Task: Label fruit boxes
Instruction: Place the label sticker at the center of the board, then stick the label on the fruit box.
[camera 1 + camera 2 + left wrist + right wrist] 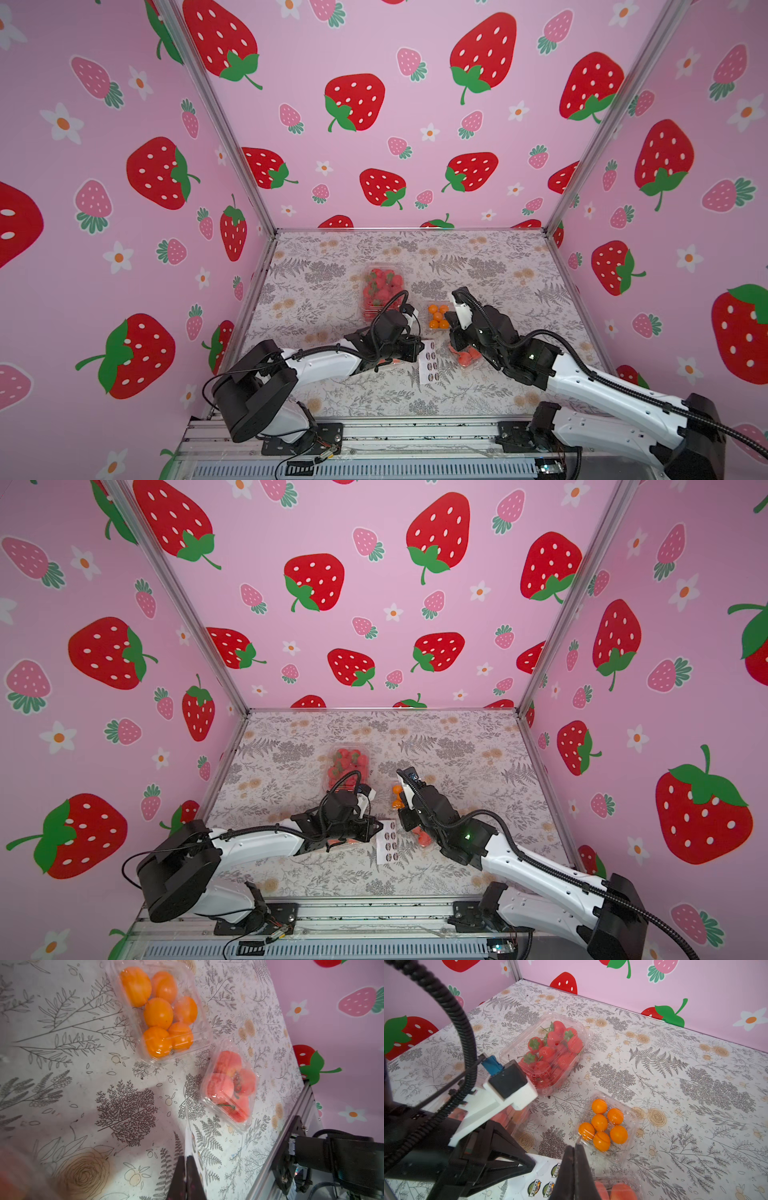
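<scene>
Four clear fruit boxes lie on the floral table. The strawberry box [383, 291] [552, 1053] is farthest back. The small box of oranges [438, 316] [164, 1012] [606, 1124] sits to its right. Nearer lies the small peach-pink box [467, 356] [230, 1088], partly under my right arm. My left wrist mostly hides the large peach-pink box [512, 1115]. My left gripper [186, 1157] [419, 348] is shut, its tips at the edge of the sticker sheet [430, 361] [542, 1186]. My right gripper [574, 1146] is shut by the orange box's near edge. A thin pale sliver, seemingly a sticker, pokes from its tips.
Pink strawberry-print walls close in the table on three sides. A metal rail [395, 432] with both arm bases runs along the front edge. The right arm's base [342, 1159] shows in the left wrist view. The two wrists are close together over the sheet.
</scene>
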`<state>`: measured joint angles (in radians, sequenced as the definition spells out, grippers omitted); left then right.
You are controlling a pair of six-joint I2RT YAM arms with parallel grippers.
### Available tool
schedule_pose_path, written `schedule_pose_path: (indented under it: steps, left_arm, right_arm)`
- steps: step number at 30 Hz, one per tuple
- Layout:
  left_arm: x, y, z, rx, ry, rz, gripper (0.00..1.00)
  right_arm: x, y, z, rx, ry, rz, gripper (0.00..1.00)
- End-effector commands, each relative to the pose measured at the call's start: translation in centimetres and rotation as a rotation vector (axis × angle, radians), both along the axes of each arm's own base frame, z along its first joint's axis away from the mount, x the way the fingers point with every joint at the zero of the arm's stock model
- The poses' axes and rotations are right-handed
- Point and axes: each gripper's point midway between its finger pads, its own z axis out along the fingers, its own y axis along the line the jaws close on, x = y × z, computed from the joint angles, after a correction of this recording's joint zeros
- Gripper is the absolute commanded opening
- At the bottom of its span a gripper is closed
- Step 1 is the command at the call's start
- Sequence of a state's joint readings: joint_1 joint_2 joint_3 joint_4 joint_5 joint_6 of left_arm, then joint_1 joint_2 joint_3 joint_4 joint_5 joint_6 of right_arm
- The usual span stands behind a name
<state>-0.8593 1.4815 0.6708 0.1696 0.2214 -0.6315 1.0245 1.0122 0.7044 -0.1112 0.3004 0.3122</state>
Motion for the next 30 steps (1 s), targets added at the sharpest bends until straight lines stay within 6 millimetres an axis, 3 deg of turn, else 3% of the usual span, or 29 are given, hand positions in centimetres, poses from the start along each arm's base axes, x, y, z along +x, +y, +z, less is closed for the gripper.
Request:
schedule_pose_path:
  steps: [1, 5, 7, 11, 15, 18, 22, 23, 25, 28, 30]
  left_arm:
    - [0.5, 0.1, 0.4, 0.059, -0.03, 0.018, 0.09]
    - [0.9, 0.6, 1.1, 0.095, -0.075, 0.042, 0.28]
    - [0.8, 0.6, 1.5, 0.095, -0.087, 0.032, 0.42]
    - [0.6, 0.9, 2.3, 0.078, -0.107, 0.027, 0.51]
    - [-0.2, 0.1, 4.7, -0.035, -0.143, -0.029, 0.64]
    - [-0.1, 0.7, 6.7, -0.047, -0.185, -0.016, 0.65]
    - [2.3, 4.5, 9.0, -0.032, -0.249, 0.111, 0.63]
    - [3.2, 5.6, 9.5, -0.063, -0.245, 0.141, 0.6]
    - [5.1, 8.3, 10.5, -0.128, -0.235, 0.219, 0.39]
    - [7.5, 12.3, 10.9, -0.08, -0.27, 0.361, 0.35]
    - [8.6, 13.5, 10.7, -0.082, -0.258, 0.41, 0.34]
  right_arm:
    - [0.3, 0.8, 1.0, 0.014, -0.006, 0.019, 0.0]
    - [0.8, 1.2, 0.7, 0.001, 0.001, 0.023, 0.0]
    - [1.1, 1.3, 0.5, -0.002, 0.008, 0.021, 0.0]
    - [1.2, 1.6, 0.1, 0.047, 0.056, 0.062, 0.0]
    - [2.2, 1.1, -0.2, 0.057, 0.073, 0.041, 0.0]
    - [2.6, 1.6, -0.1, 0.063, 0.084, 0.052, 0.0]
    - [3.8, 3.1, 0.3, 0.04, 0.08, 0.062, 0.0]
    - [4.4, 3.5, 0.2, 0.025, 0.081, 0.049, 0.0]
    - [5.7, 4.4, 0.2, -0.002, 0.078, 0.035, 0.0]
    - [7.7, 6.4, 0.0, -0.043, 0.083, 0.028, 0.0]
    - [9.0, 7.7, -0.6, -0.075, 0.092, 0.023, 0.0]
